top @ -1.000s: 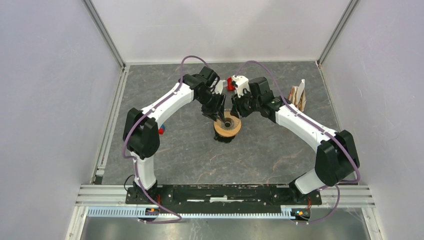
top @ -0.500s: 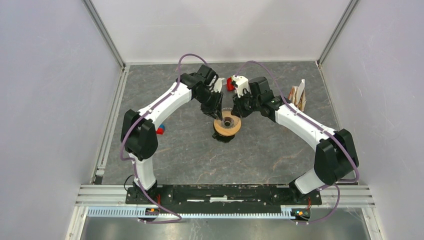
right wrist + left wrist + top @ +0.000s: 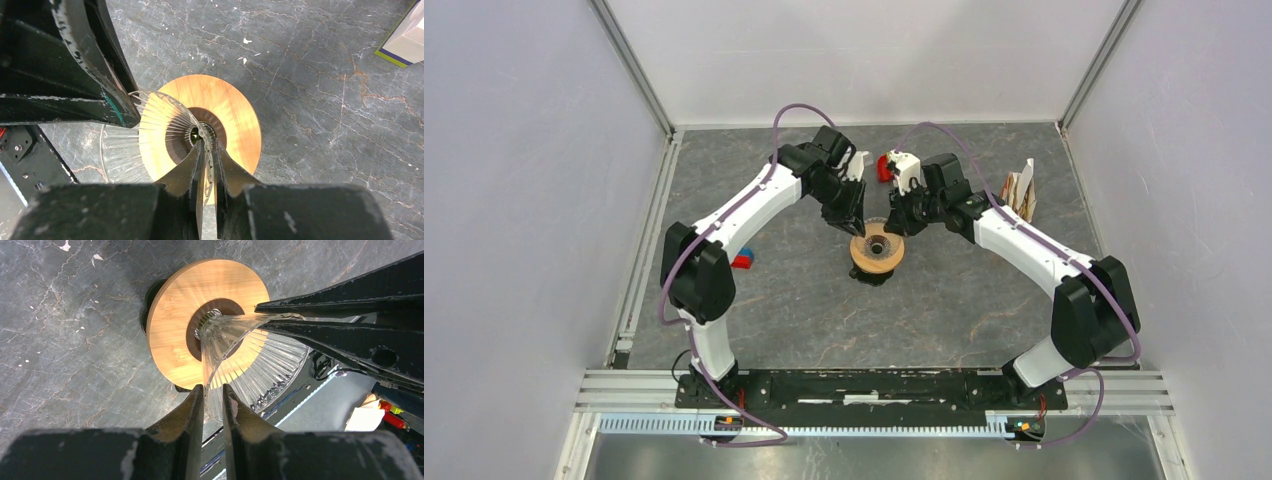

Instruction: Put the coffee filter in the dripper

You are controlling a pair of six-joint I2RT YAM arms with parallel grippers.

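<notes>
The dripper [image 3: 877, 251] stands mid-table, a clear ribbed glass funnel [image 3: 260, 360] over a tan wooden ring [image 3: 175, 335]. My left gripper [image 3: 213, 390] is shut on the funnel's rim from the left. My right gripper [image 3: 206, 147] is shut on the funnel's glass wall from the right, its tips close to the centre hole. In the top view the left gripper [image 3: 850, 222] and the right gripper [image 3: 894, 222] are on opposite sides of the funnel. A white fan-shaped sheet [image 3: 1028, 176], the coffee filter as far as I can tell, leans at the back right, far from both grippers.
The sheet rests against a stack of brown pieces [image 3: 1015, 196] near the right wall. A red toy block [image 3: 884, 166] lies behind the right wrist. A small red and blue block [image 3: 744, 260] sits by the left arm. White walls enclose the table.
Both grippers have closed onto the glass funnel. The left arm's elbow and wrist have shifted slightly left and back, and the dripper has moved a little with them.
</notes>
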